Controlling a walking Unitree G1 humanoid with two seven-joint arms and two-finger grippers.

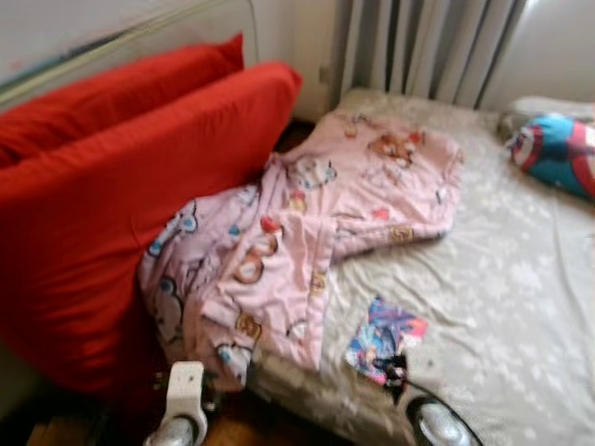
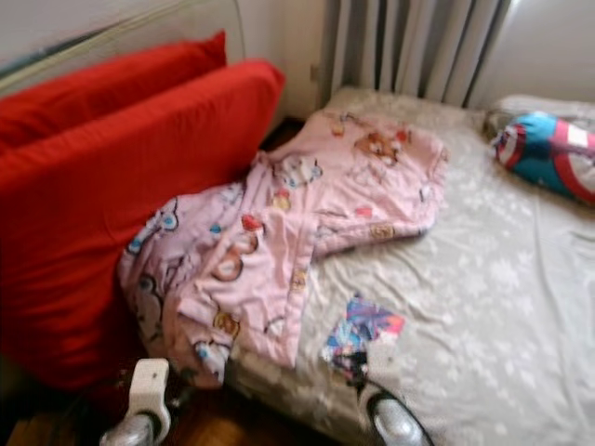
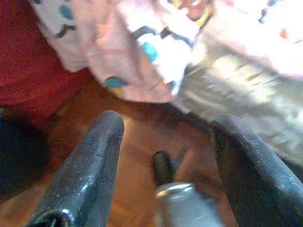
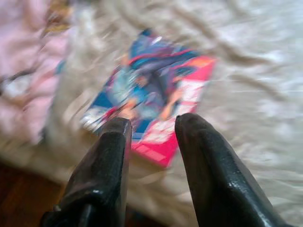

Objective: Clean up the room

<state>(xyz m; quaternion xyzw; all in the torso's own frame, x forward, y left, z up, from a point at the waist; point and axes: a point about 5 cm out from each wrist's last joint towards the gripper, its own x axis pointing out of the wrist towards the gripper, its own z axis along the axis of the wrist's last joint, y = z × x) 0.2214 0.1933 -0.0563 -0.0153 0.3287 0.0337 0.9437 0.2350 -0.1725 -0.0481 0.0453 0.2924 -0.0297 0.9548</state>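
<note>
Grey curtains point(image 1: 437, 46) hang at the far wall, with brown wooden floor point(image 3: 142, 137) near the bed's edge.

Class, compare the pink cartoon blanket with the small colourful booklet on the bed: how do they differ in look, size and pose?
The pink blanket is far larger than the booklet. The blanket is pale pink with cartoon prints; the booklet is bright blue and pink. The blanket lies crumpled, draped over the bed's edge against the red cushion; the booklet lies flat near the edge. Both rest on the bed.
</note>
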